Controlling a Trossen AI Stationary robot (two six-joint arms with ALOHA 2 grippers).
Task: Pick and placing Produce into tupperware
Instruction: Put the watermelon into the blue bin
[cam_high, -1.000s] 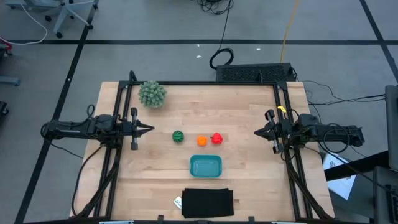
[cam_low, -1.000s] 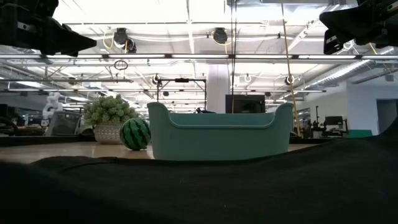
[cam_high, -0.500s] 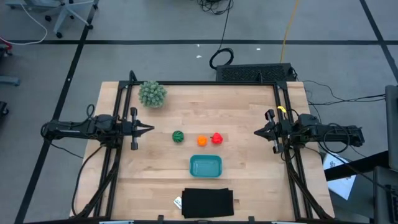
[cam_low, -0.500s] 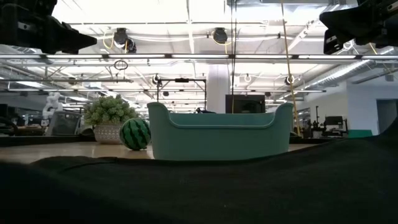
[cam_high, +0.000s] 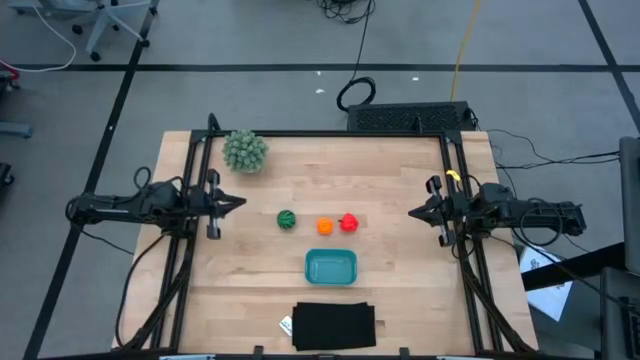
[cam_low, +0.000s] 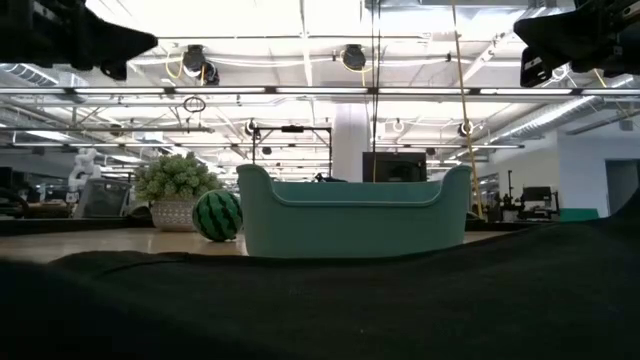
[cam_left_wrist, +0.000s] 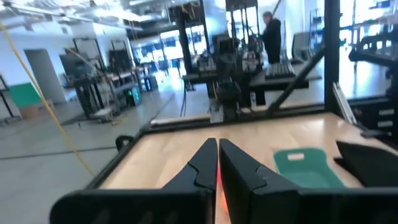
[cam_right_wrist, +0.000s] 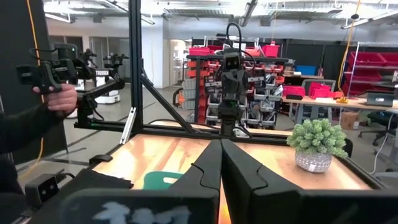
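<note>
Beyond table, person's hand in right wrist view only, orange piece overhead

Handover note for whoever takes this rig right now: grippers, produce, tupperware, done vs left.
Left gripper: shut, empty, at the table's left edge.
Right gripper: shut, empty, at the right edge.
Striped green piece, orange piece and red piece sit in a row mid-table, none in the tupperware, which sits just in front of them.
Done: nothing placed.
Left: all three pieces.
</note>
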